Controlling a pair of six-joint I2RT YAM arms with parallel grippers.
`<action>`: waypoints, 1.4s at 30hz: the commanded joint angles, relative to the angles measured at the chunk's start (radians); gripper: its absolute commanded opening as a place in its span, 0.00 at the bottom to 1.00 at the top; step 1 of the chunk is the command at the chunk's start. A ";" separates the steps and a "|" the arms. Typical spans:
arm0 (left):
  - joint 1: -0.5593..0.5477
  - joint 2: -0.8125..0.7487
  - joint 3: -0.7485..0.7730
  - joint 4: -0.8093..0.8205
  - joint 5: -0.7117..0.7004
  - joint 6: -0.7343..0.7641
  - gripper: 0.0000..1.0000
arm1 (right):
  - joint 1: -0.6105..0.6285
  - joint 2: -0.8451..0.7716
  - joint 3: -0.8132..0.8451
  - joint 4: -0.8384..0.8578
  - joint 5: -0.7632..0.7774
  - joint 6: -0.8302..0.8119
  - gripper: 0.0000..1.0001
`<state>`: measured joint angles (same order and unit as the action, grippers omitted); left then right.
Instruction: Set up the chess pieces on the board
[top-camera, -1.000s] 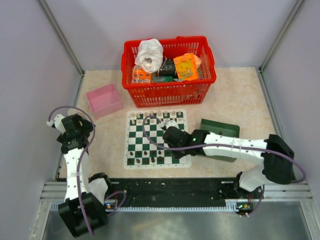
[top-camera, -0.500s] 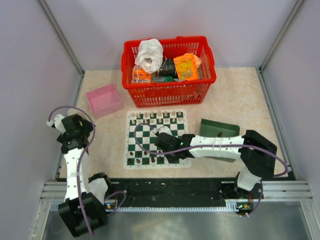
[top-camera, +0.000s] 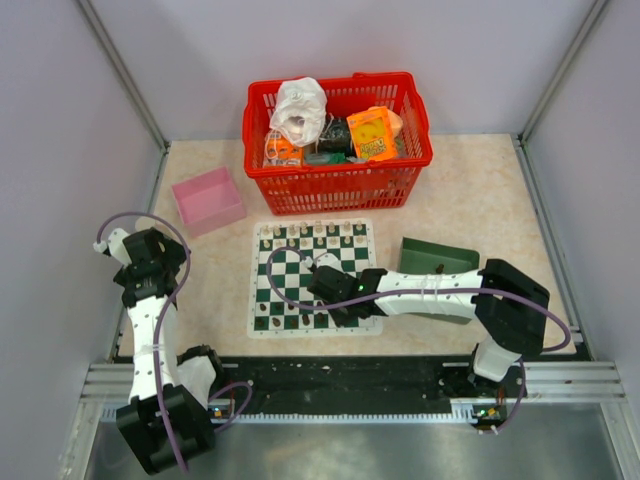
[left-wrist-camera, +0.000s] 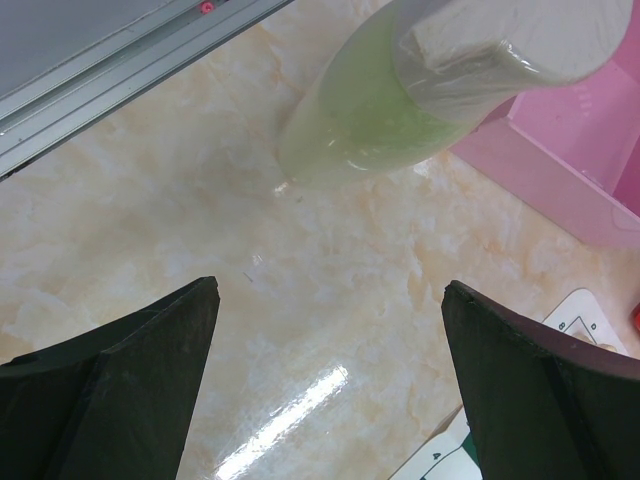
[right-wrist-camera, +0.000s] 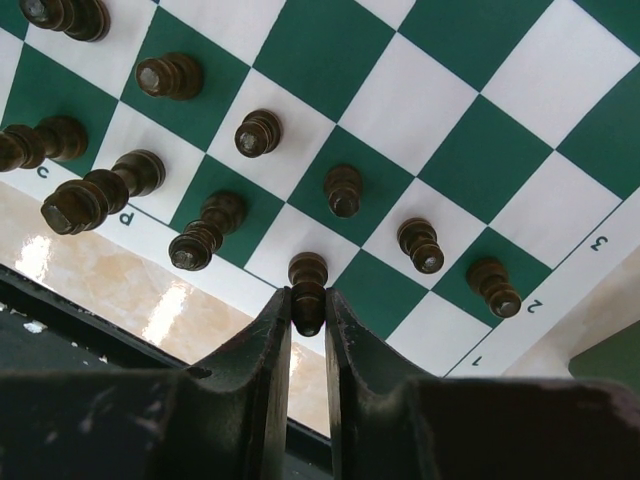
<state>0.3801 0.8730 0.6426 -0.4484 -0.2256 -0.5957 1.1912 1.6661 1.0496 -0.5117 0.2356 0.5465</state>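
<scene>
The green and white board (top-camera: 312, 277) lies mid-table, with cream pieces along its far edge and dark pieces along its near edge. My right gripper (right-wrist-camera: 308, 300) is shut on a dark brown chess piece (right-wrist-camera: 308, 283), holding it upright with its base on a white square of the board's nearest row (right-wrist-camera: 300, 245). Several other dark pieces (right-wrist-camera: 342, 189) stand on nearby squares. In the top view the right gripper (top-camera: 334, 303) is over the board's near edge. My left gripper (left-wrist-camera: 330, 380) is open and empty above bare table, left of the board's corner (left-wrist-camera: 590, 320).
A red basket (top-camera: 337, 140) of packaged items stands behind the board. A pink box (top-camera: 208, 199) is at the left, also in the left wrist view (left-wrist-camera: 570, 150). A dark green tray (top-camera: 438, 262) lies right of the board, under the right arm.
The right arm swung left and toward the board's near edge, lowering the dark piece onto the nearest row. Little moved in the last half second. The left arm is still.
</scene>
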 joint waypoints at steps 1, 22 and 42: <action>0.008 -0.005 -0.001 0.034 -0.008 0.011 0.99 | 0.007 0.009 0.033 0.047 0.010 0.006 0.18; 0.008 -0.011 0.006 0.027 -0.011 0.013 0.99 | 0.008 -0.084 0.050 0.009 0.017 -0.011 0.33; 0.008 -0.017 -0.003 0.031 0.005 0.002 0.99 | -0.726 -0.684 -0.255 -0.087 0.068 -0.069 0.56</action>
<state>0.3801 0.8726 0.6426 -0.4484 -0.2241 -0.5961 0.6025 1.0027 0.8429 -0.5816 0.3954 0.5186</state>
